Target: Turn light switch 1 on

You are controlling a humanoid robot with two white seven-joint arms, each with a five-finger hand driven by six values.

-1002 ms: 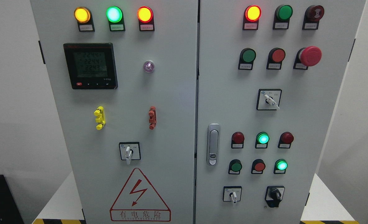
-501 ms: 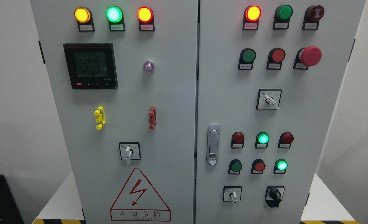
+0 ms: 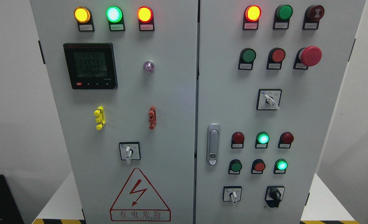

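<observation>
You face a grey metal control cabinet (image 3: 171,93), lit green round lamp (image 3: 263,138) right of its silver door handle (image 3: 213,144), neither hand nor fingers in your view.

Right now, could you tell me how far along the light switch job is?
Nothing looks done: neither robot hand is in view, so nothing is in hand. The cabinet stands untouched, several lamps lit, including the top green lamp. Labels are too small to tell which control is switch 1, so the whole reach and actuation remain.

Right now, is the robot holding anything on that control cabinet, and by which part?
Nothing is held. Neither hand is in view; the control cabinet and its switches stand untouched.
</observation>
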